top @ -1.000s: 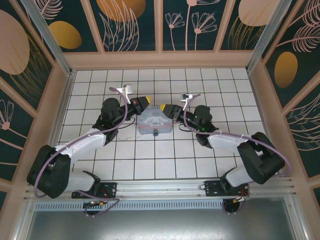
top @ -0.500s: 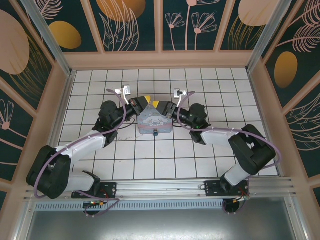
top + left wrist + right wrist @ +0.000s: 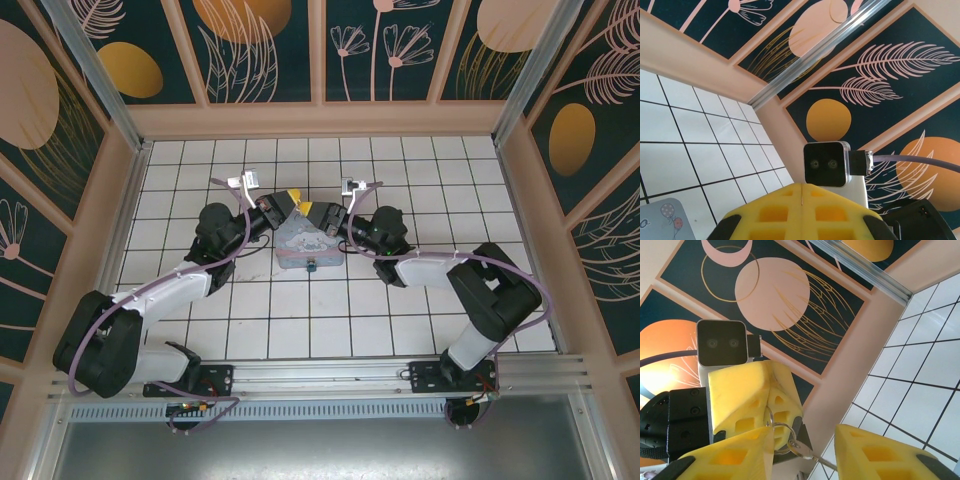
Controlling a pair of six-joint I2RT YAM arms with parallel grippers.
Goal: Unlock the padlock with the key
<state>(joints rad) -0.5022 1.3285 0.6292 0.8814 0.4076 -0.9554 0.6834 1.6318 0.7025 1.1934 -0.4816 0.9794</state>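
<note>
The key [image 3: 812, 456] is clamped by its ring in the left jaws and flanked by the parted right jaws.

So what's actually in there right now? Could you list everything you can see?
tin box: one, pale blue with cartoon print, mid-table
padlock: one, teal-blue, at the tin box's near edge
key: one, thin metal on small rings, hanging from the left gripper
table: one, white tiles with dark lines
wall panels: several, dark teal with peach and orange plant prints, around the table
arms: two, black and white, reaching in from the near edge
left gripper: one, yellow, shut, above the tin box
right gripper: one, yellow, open, fingers either side of the key
</note>
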